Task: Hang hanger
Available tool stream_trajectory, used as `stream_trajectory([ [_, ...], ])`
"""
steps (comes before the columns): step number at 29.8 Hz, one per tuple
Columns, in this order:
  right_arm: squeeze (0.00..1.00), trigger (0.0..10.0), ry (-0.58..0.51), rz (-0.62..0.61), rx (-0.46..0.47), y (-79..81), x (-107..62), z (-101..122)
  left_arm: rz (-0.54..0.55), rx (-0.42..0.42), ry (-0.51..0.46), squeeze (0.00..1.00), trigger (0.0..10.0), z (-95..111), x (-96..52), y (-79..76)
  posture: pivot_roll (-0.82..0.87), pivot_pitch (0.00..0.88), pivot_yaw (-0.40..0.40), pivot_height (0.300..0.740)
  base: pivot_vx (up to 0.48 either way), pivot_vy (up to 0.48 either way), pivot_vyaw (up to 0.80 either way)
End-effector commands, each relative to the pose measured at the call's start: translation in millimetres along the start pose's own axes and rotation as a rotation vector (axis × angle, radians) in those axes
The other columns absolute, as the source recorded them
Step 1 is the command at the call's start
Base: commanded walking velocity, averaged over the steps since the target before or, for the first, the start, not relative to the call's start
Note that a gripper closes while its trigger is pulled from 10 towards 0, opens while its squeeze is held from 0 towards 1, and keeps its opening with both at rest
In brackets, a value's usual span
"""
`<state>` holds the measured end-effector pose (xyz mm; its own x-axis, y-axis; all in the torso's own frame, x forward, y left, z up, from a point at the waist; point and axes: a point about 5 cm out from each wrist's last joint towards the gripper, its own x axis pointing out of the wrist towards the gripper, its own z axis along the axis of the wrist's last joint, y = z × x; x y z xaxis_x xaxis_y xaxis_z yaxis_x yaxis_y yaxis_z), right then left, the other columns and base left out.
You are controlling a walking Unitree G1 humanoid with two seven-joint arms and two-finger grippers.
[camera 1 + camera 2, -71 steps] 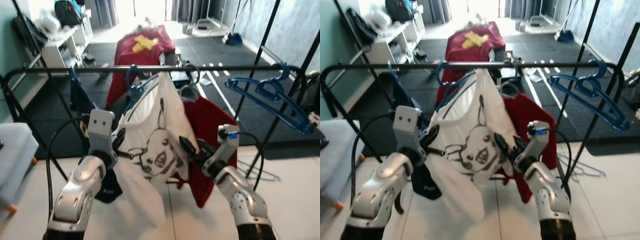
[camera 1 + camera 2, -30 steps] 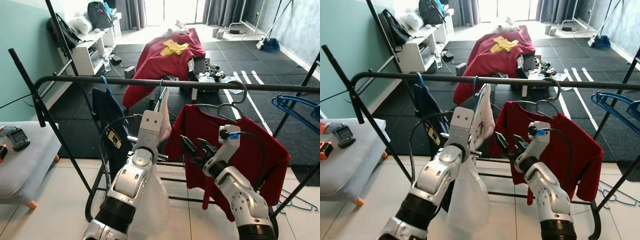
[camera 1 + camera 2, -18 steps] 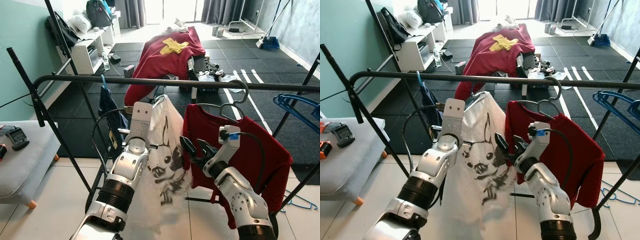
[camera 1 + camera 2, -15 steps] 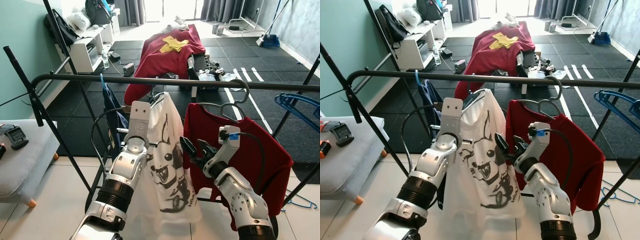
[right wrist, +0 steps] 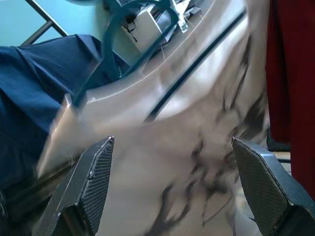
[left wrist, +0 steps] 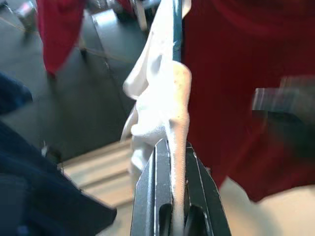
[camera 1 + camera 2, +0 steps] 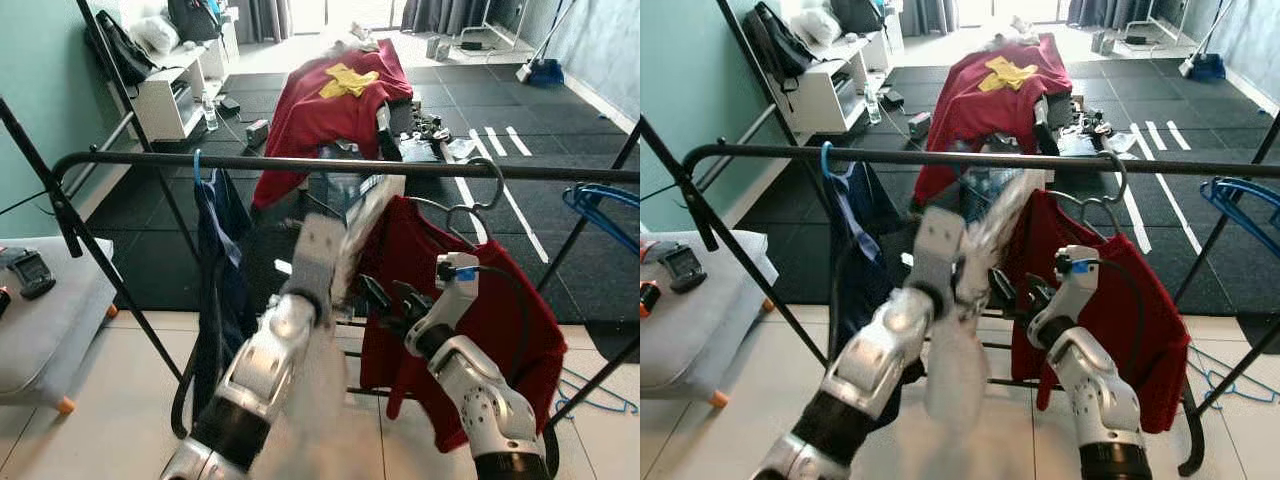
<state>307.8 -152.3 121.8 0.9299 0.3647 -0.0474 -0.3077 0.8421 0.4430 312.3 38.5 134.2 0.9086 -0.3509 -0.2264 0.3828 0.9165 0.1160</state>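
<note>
A white T-shirt with a black print hangs on a teal hanger. My left gripper is shut on the shirt's shoulder and the hanger arm inside it. Arm and shirt are blurred with motion just under the black rack bar. I cannot tell whether the hook is over the bar. The white shirt is between a dark blue shirt and a red shirt, both hung on the bar. My right gripper is open beside the white shirt, its fingers spread wide.
Blue hangers hang at the rack's right end. A grey bench with small devices stands at the left. Behind the rack are a red cloth draped over a table and a white shelf. Wire hangers lie on the floor.
My left arm has swung the white shirt to the right, closer to the red shirt, and it now blurs. My right gripper has stayed in place and open.
</note>
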Motion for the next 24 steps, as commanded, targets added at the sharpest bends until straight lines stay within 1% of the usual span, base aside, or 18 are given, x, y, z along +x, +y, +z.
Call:
stream_trajectory([
  [1, 0.00, 10.0, 0.011, 0.010, 0.011, 3.5, 0.2, -3, -0.028, 0.024, -0.004, 0.00, 10.0, -3, -8.1, 4.9, -0.15, 0.078, 0.054, 0.740, 0.000, 0.000, 0.00],
  [3, 0.00, 10.0, 0.012, 0.010, 0.012, 3.8, 0.3, -3, 0.000, -0.015, 0.013, 0.00, 10.0, -12, -16.3, 16.8, -0.15, 0.078, 0.056, 0.740, 0.000, 0.000, 0.00],
  [4, 0.00, 10.0, 0.012, 0.010, 0.012, 3.8, 0.3, -3, 0.000, -0.015, 0.013, 0.00, 10.0, -12, -16.3, 16.8, -0.15, 0.078, 0.056, 0.740, 0.000, 0.000, 0.00],
  [6, 0.00, 10.0, 0.012, 0.011, 0.014, 3.8, 0.1, -3, 0.017, -0.036, -0.019, 0.00, 10.0, -15, -29.3, 29.4, -0.14, 0.078, 0.057, 0.740, 0.000, 0.000, 0.00],
  [8, 0.00, 10.0, 0.011, 0.011, 0.016, 3.7, 0.1, -3, 0.021, -0.025, -0.065, 0.00, 10.0, -13, -38.5, 35.7, -0.14, 0.078, 0.056, 0.740, 0.000, 0.000, 0.00],
  [9, 0.00, 10.0, 0.011, 0.011, 0.018, 3.6, 0.5, -3, 0.027, -0.033, -0.110, 0.00, 10.0, -6, -41.8, 38.1, -0.13, 0.075, 0.052, 0.740, 0.000, 0.000, 0.00],
  [11, 0.00, 10.0, 0.012, 0.013, 0.021, 3.5, 1.1, -3, 0.036, -0.043, -0.163, 0.00, 10.0, 2, -44.8, 40.6, -0.13, 0.074, 0.052, 0.740, 0.000, 0.000, 0.00],
  [14, 0.00, 10.0, 0.014, 0.016, 0.021, 4.3, 2.7, -3, 0.099, -0.080, -0.217, 0.00, 10.0, 17, -41.1, 45.0, -0.13, 0.067, 0.052, 0.740, 0.000, 0.000, 0.00],
  [15, 0.00, 10.0, 0.014, 0.016, 0.021, 4.3, 2.7, -3, 0.099, -0.080, -0.217, 0.00, 10.0, 17, -41.1, 45.0, -0.13, 0.067, 0.052, 0.740, 0.000, 0.000, 0.00],
  [17, 0.00, 10.0, 0.015, 0.017, 0.021, 4.9, 3.5, -4, 0.128, -0.110, -0.252, 0.00, 10.0, 28, -37.2, 45.1, -0.13, 0.062, 0.054, 0.740, 0.000, 0.000, 0.00],
  [18, 0.00, 10.0, 0.015, 0.017, 0.021, 4.9, 3.5, -4, 0.128, -0.110, -0.252, 0.00, 10.0, 28, -37.2, 45.1, -0.13, 0.062, 0.054, 0.740, 0.000, 0.000, 0.00],
  [20, 0.00, 10.0, 0.015, 0.018, 0.020, 5.4, 4.1, -4, 0.129, -0.147, -0.275, 0.00, 10.0, 36, -32.9, 41.7, -0.14, 0.059, 0.057, 0.740, 0.000, 0.000, 0.00],
  [22, 0.00, 10.0, 0.014, 0.018, 0.019, 5.7, 4.2, -5, 0.166, -0.162, -0.241, 0.00, 10.0, 36, -25.6, 39.5, -0.14, 0.055, 0.059, 0.740, 0.000, 0.000, 0.00],
  [23, 0.00, 10.0, 0.014, 0.018, 0.019, 5.7, 4.2, -5, 0.166, -0.162, -0.241, 0.00, 10.0, 36, -25.6, 39.5, -0.14, 0.055, 0.059, 0.740, 0.000, 0.000, 0.00],
  [24, 0.00, 10.0, 0.013, 0.018, 0.019, 5.7, 4.1, -5, 0.188, -0.170, -0.199, 0.00, 10.0, 33, -21.5, 38.3, -0.14, 0.055, 0.062, 0.740, 0.000, 0.000, 0.00],
])
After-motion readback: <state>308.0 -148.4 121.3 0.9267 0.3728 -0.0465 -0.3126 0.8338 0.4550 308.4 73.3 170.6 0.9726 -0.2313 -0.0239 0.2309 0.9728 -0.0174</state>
